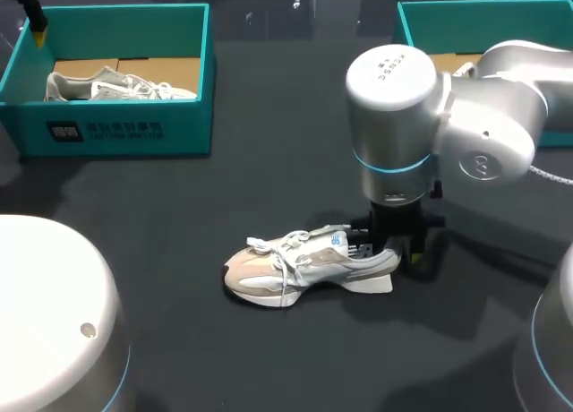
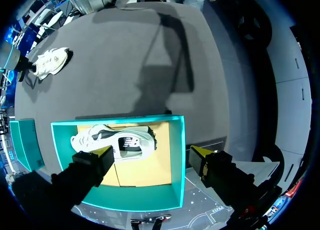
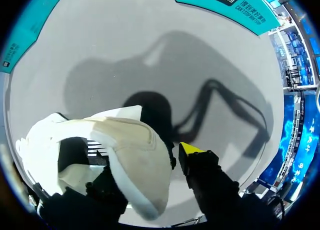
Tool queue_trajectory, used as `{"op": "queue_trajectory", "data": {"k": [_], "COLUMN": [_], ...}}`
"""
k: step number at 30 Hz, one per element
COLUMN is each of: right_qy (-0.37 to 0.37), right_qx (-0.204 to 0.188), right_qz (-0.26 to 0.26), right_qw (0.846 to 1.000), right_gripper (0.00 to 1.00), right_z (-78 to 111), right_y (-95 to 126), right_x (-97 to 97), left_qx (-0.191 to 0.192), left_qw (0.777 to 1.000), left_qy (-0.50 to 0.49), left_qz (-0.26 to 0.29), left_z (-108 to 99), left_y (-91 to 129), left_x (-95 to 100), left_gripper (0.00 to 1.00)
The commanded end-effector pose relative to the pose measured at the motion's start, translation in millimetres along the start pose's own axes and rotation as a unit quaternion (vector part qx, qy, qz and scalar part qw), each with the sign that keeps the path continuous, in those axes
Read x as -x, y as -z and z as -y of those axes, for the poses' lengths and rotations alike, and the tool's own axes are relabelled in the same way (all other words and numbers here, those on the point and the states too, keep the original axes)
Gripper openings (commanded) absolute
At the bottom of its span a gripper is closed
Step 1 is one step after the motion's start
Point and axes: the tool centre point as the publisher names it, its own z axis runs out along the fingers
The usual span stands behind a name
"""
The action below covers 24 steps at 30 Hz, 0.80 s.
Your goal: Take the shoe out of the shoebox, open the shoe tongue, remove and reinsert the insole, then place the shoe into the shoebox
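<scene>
A cream and white sneaker stands upright on the dark table, toe pointing left. My right gripper stands at its heel. In the right wrist view the heel sits between the fingers of my right gripper. A narrow gap shows between the heel and the yellow fingertip, and the other finger is inside the shoe. My left gripper hangs open, high above the teal shoebox at the table's far left. That box holds a second sneaker.
The left shoebox with its sneaker stands at the back left. A second teal shoebox stands at the back right, partly behind my right arm. Dark table surface lies between the boxes and the shoe.
</scene>
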Motion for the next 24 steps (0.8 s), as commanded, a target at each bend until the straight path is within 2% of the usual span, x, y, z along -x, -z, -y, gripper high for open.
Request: {"op": "queue_trajectory", "data": {"k": [1,5,10,11,14,16,17,24], "right_qy": [0.008,0.017,0.054,0.063,0.096,0.139,0.138,0.138], "right_qx": [0.008,0.010,0.031,0.025,0.045,0.071,0.056,0.056], "right_qz": [-0.011,-0.024,-0.091,-0.085,-0.141,-0.224,-0.221,-0.221], "right_qw": [1.000,1.000,0.994,0.994,0.984,0.962,0.964,0.964], "right_gripper": [1.00,1.00,1.00,1.00,1.00,1.00,1.00,1.00], "right_z": [2.3,4.0,4.4,3.7,1.1,-0.9,-2.3,-2.3], "right_y": [9.0,28.6,58.3,63.2,80.6,94.5,101.4,101.4], "right_x": [1.6,9.0,26.2,29.0,37.6,41.5,44.2,44.2], "left_qx": [0.001,0.001,0.001,0.001,0.001,0.001,0.001,0.001], "left_qw": [1.000,1.000,1.000,1.000,1.000,1.000,1.000,1.000], "left_qy": [0.000,0.000,0.000,0.000,0.000,0.000,0.000,0.000], "left_qz": [-0.001,-0.001,-0.001,-0.001,-0.001,-0.001,-0.001,-0.001], "left_z": [0.4,0.4,0.4,0.4,0.4,0.4,0.4,0.4], "left_y": [-0.4,-0.4,-0.4,-0.4,-0.4,-0.4,-0.4,-0.4], "left_x": [-0.2,-0.2,-0.2,-0.2,-0.2,-0.2,-0.2,-0.2], "left_gripper": [1.00,1.00,1.00,1.00,1.00,1.00,1.00,1.00]}}
